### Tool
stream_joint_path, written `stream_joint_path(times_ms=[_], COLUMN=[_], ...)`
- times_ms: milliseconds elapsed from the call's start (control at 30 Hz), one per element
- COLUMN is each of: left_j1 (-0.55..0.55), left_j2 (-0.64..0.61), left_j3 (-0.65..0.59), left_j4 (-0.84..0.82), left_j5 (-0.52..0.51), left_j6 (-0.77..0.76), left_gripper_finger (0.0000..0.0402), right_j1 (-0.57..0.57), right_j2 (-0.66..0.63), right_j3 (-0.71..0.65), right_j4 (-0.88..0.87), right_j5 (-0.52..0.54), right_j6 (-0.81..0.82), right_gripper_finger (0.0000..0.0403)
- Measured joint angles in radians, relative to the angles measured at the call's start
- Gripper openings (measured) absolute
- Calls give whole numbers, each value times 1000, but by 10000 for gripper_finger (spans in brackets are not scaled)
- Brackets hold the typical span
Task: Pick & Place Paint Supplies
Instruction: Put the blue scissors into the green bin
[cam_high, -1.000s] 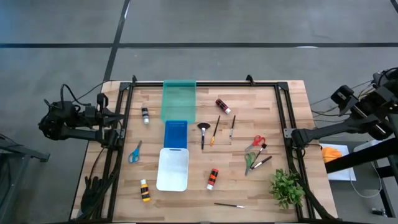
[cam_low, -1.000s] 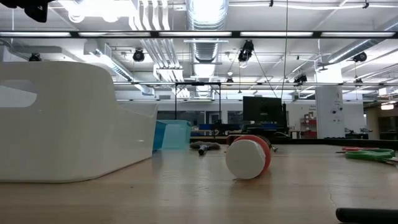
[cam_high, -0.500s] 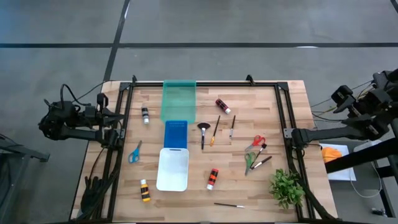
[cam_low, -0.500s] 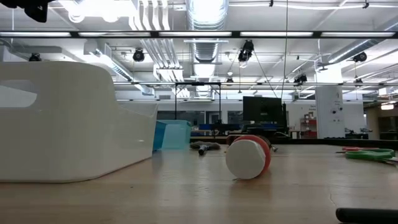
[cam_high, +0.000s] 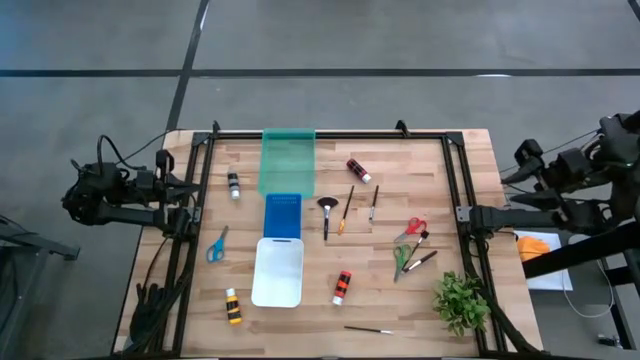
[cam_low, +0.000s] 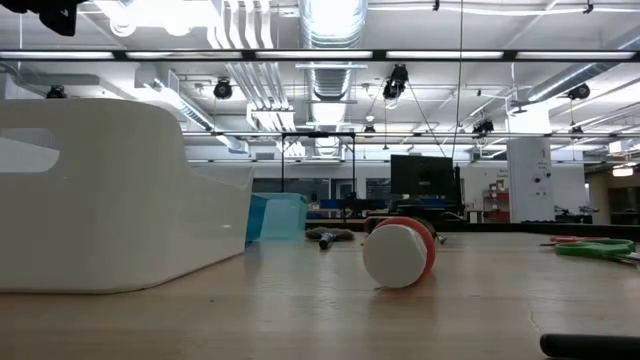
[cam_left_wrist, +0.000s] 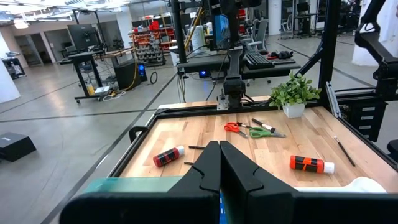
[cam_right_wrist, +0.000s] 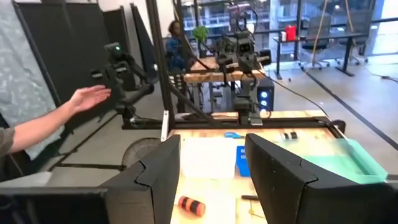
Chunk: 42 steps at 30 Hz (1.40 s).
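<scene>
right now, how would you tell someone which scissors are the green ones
Start at the leafy plant in the table's corner nearest the right arm. Just beside it, toward the table's middle, lie two pairs of scissors and two brushes in a cluster. The green scissors are the pair nearer the plant; the red scissors lie farther away.

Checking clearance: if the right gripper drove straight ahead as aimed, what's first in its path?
Likely the white tray, centred between the open right gripper's fingers, above the table. Depth unclear; the orange-banded bottle lies nearer but lower.
</scene>
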Motion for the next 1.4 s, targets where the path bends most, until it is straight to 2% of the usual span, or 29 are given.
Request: stream_joint_path(times_ms=[133, 367, 500, 600, 733, 800, 933, 1033, 1100, 1400], left_j1=[0, 0, 1, 0, 0, 0, 0, 0, 0, 0], left_j2=[0, 0, 0, 0, 0, 0, 0, 0, 0, 1], left_j3=[0, 0, 1, 1, 1, 1, 0, 0, 0, -34], left_j4=[0, -1, 2, -1, -9, -16, -49, -46, -34, -2], left_j5=[0, -50, -136, -133, -127, -123, -108, -109, -109, -165], left_j6=[0, 148, 194, 199, 192, 151, -188, -347, -384, -378], left_gripper_finger=[1, 1, 1, 1, 1, 1, 1, 1, 1, 1], right_j1=[-5, -4, -4, -4, -4, -4, -4, -4, -4, -4], right_j2=[30, 79, 108, 127, 147, 157, 170, 179, 182, 188], right_j3=[0, 0, 0, 1, 1, 1, 2, 2, 2, 1], right_j4=[18, 91, 106, 106, 121, 137, 173, 180, 177, 175], right_j5=[5, 14, 97, 143, 146, 146, 147, 148, 150, 218], right_j6=[1, 10, -20, -48, -67, -68, -75, -79, -82, -84], right_gripper_finger=[178, 178, 178, 178, 178, 178, 178, 178, 178, 178])
